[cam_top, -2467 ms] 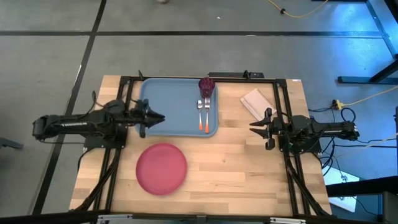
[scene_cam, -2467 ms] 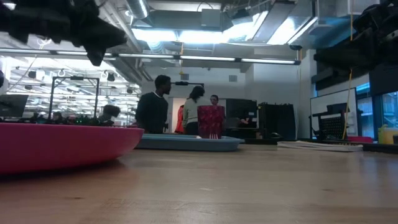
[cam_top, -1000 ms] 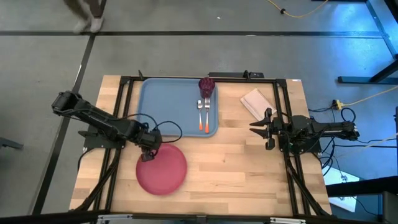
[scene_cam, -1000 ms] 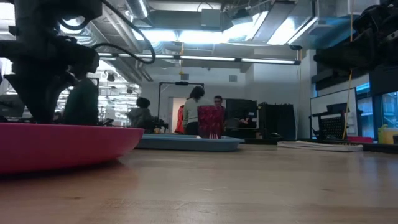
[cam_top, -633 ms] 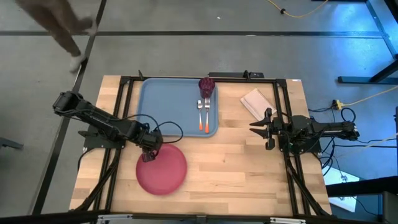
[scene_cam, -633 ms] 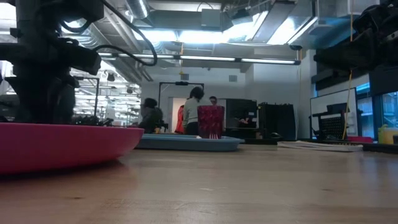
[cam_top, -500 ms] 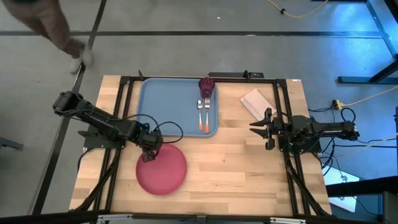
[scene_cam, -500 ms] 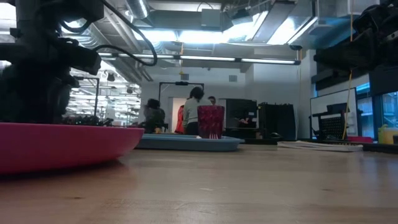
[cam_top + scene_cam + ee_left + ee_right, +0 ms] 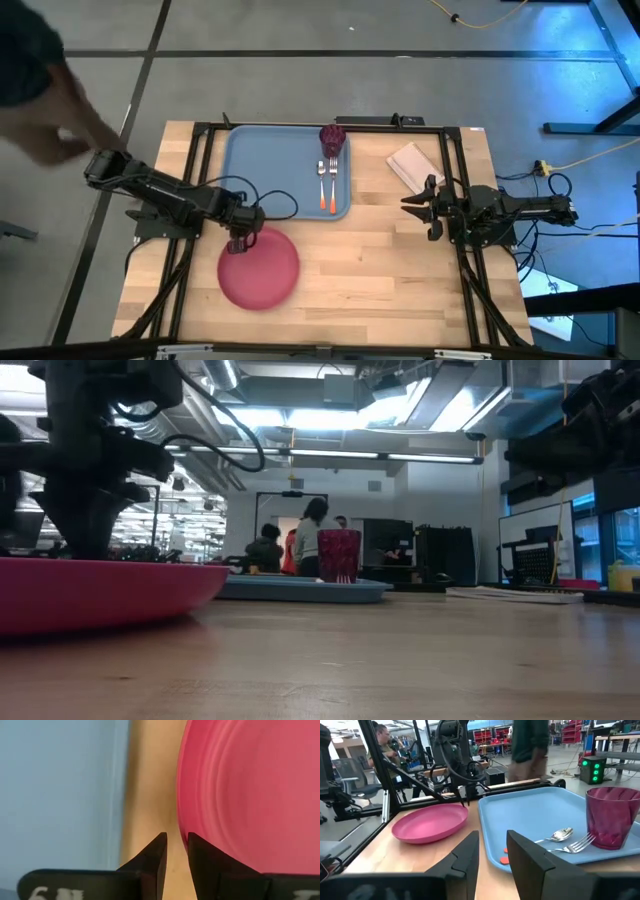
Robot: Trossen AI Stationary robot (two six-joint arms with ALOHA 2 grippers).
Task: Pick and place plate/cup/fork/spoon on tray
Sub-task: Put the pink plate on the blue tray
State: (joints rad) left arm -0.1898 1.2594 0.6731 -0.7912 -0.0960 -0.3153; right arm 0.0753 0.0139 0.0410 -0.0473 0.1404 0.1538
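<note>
The pinkish-red plate (image 9: 262, 275) lies flat on the wooden table, near the tray's near edge. My left gripper (image 9: 240, 240) stands at the plate's far-left rim and is open over it. The light-blue tray (image 9: 270, 170) holds the maroon cup (image 9: 333, 138) upright at its far right corner. The spoon (image 9: 323, 185) and the fork (image 9: 332, 185) lie side by side on the tray below the cup. My right gripper (image 9: 404, 202) waits at the table's right side, open and empty. My left gripper has the plate's far-left rim (image 9: 183, 827) between its two fingers, one finger over the plate's inside and one outside over the table. The fingers come from above, pointing down. In the low view the plate (image 9: 100, 595) rests on the table.
A pale folded napkin (image 9: 413, 163) lies on the table right of the tray. A person (image 9: 40, 80) moves on the floor beyond the table's left edge, and more people stand in the room behind. Bare wood lies between the plate and my right gripper.
My left gripper has come down to the plate's rim. The plate lies where it was. A person has walked along the floor left of the table.
</note>
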